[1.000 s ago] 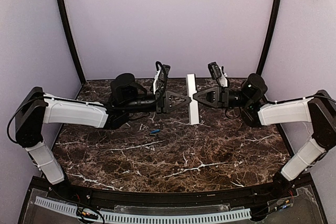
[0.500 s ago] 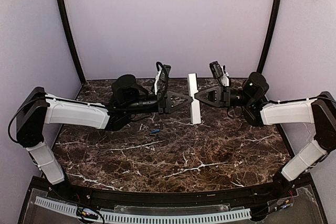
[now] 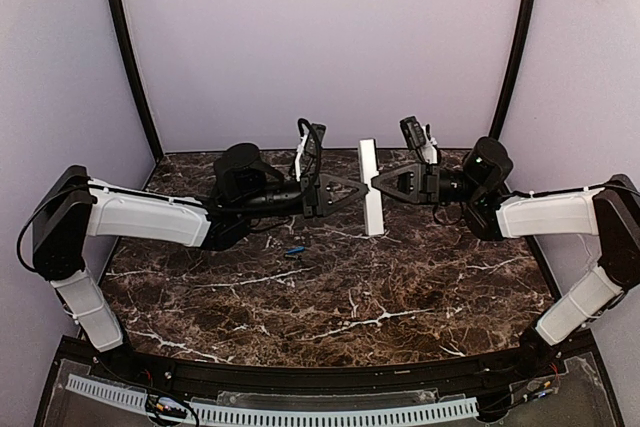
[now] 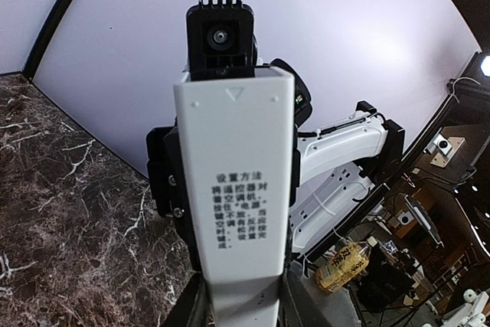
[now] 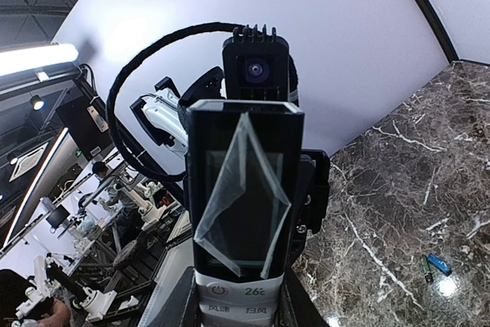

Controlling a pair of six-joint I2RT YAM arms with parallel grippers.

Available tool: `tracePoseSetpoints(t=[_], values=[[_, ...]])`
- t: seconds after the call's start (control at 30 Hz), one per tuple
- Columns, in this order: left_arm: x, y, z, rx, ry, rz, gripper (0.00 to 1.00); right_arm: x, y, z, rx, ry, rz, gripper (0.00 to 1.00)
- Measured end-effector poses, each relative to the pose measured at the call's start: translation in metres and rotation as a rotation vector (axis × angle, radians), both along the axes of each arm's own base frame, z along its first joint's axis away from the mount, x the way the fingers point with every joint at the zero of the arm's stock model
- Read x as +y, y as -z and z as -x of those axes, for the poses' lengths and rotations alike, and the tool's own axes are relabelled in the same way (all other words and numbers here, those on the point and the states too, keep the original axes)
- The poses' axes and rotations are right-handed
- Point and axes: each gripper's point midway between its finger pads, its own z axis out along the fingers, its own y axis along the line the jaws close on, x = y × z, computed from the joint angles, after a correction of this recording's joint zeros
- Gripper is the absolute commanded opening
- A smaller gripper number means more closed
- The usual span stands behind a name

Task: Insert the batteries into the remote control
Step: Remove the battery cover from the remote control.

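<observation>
Remote control (image 3: 370, 197), slim white bar, dark display face

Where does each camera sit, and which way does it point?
Top camera: above and behind the arm bases, looking down on the table; both arms show, left gripper and right gripper holding the remote control.
Left wrist: looks along its gripper at the remote's white back, right arm beyond.
Right wrist: faces the remote's dark screen, left arm beyond.
Shared: the remote everywhere; top and right wrist share the battery.
</observation>
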Motion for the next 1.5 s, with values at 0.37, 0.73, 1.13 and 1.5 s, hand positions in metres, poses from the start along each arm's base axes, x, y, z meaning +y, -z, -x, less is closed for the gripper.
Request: tracePoseSetpoints(t=[0.37,0.73,1.13,1.5], values=[[0.013,0.000,-0.003,0.000,0.004,-0.053,0.68,-0.011,0.001,-0.025,0.030,0.120,-0.016,0.00],[0.070,-0.030,0.003,-0.265,-0.175,-0.062,0.99,-0.032,0.004,-0.052,0.182,0.291,-0.049,0.00],[0.049,0.017,0.035,-0.735,-0.322,-0.242,0.89,-0.059,-0.007,-0.060,0.355,0.466,-0.185,0.00],[0.011,0.017,0.030,-0.930,-0.398,-0.293,0.78,-0.046,-0.006,-0.052,0.422,0.436,-0.260,0.00]])
